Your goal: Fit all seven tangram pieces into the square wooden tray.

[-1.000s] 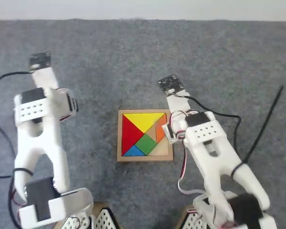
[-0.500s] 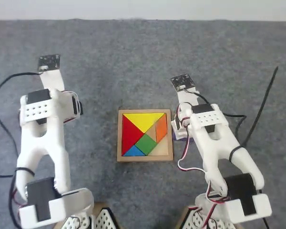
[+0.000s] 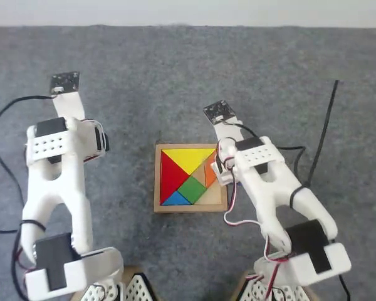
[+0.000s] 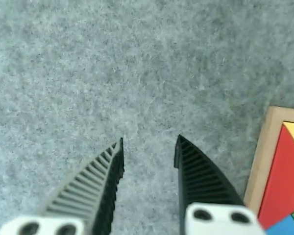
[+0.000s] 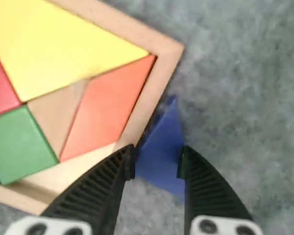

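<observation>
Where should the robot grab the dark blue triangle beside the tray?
Probably its wide end, coming from above on the carpet side, a finger on each edge. The dark blue triangle sits against the wooden tray's rim, so its tip is crowded. The right hand straddles that wide end.

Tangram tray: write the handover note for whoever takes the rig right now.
Left gripper open, over bare carpet beside the tray.
Right gripper part open around the dark blue piece, just outside the tray's rim by the orange piece.
Done: yellow, red, green, light blue and orange pieces in the tray.
Left: two bare gaps by the orange piece; seat the dark blue piece, then fill the other.
</observation>
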Robot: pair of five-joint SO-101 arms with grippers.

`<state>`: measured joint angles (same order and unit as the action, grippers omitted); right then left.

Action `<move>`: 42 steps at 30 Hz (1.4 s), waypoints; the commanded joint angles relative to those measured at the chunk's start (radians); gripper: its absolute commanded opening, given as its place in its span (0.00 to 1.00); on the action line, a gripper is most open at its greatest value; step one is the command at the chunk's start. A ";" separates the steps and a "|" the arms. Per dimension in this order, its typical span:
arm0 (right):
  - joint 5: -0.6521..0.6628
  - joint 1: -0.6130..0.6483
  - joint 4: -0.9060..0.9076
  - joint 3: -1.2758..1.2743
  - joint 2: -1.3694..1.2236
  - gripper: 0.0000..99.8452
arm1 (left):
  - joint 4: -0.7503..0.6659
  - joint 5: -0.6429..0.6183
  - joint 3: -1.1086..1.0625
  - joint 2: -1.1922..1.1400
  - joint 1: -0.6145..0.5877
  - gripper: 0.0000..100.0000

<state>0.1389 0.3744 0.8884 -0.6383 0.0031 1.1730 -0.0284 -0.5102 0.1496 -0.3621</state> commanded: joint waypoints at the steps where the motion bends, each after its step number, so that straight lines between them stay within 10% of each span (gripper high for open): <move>1: 0.009 -0.053 0.038 0.083 -0.062 0.15 | -0.017 0.009 0.010 0.028 0.002 0.17; 20: 0.044 -0.231 0.137 0.123 -0.073 0.01 | -0.020 0.009 0.010 0.029 0.002 0.17; 35: -0.094 -0.297 0.245 -0.141 0.509 0.01 | -0.018 0.009 0.010 0.029 0.002 0.17; 42: 0.262 -0.288 0.263 -0.358 0.513 0.01 | -0.025 0.011 -0.010 0.029 0.002 0.17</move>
<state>0.2770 0.0736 1.1293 -0.9636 0.4634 1.1730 -0.0269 -0.5286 0.1496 -0.3621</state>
